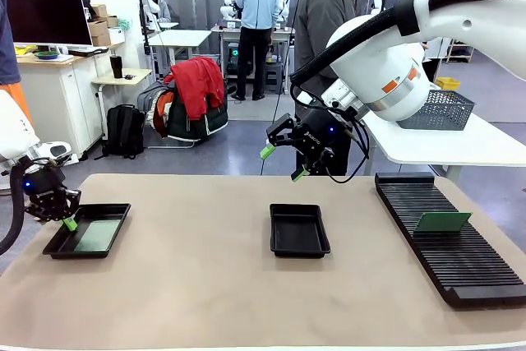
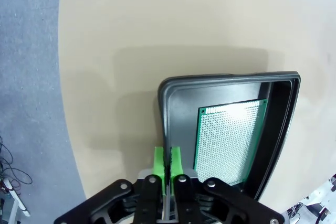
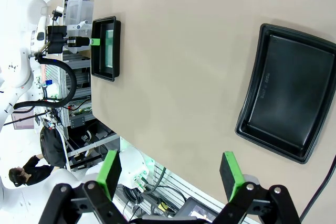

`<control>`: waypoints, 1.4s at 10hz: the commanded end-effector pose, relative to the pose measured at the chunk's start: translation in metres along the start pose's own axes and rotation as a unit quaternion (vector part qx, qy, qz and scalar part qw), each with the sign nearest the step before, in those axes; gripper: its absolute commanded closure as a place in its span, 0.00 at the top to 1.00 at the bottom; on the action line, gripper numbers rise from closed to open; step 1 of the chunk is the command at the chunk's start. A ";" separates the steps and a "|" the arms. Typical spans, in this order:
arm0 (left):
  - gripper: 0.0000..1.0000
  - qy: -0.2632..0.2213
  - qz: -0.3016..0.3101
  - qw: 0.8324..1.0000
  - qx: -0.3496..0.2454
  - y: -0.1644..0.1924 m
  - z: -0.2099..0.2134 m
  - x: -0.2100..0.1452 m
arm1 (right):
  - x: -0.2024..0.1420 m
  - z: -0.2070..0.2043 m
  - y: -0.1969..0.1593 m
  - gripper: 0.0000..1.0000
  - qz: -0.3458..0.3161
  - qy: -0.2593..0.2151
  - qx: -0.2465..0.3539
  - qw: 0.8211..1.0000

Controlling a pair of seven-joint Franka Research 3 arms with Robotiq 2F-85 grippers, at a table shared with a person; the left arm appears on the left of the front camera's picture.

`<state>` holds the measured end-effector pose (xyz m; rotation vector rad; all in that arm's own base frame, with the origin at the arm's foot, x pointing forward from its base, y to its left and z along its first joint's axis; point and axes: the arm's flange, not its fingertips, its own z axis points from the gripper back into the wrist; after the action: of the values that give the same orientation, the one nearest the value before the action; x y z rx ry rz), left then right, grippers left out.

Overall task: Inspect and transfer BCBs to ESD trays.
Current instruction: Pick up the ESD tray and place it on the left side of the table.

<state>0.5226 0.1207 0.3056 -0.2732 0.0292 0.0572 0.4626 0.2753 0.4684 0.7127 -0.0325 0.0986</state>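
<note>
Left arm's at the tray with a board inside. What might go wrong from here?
The left gripper has its jaws almost together at the rim of the left tray; pulling away could snag it and shift the board inside. The racked board stands tilted, so the right gripper, open above the middle tray, may grasp it crooked.

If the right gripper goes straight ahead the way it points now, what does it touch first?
The right gripper would probably meet bare table first, beside the empty black tray; depth is unclear.
</note>
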 end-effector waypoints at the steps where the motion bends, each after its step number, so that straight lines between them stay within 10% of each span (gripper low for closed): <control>1: 0.21 0.007 0.007 1.000 0.017 -0.003 0.003 -0.002 | 0.003 -0.002 0.001 1.00 -0.005 -0.002 -0.008 1.000; 8: 0.92 -0.002 0.004 0.994 0.110 -0.041 0.057 -0.016 | 0.003 -0.002 0.001 1.00 -0.005 -0.002 -0.008 1.000; 14: 1.00 -0.021 0.008 0.986 0.164 -0.073 0.122 -0.043 | 0.003 -0.002 0.001 1.00 -0.005 -0.002 -0.008 1.000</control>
<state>0.4942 0.0873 0.4449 0.0253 -0.0147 0.0582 0.4626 0.2754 0.4684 0.7127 -0.0324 0.0986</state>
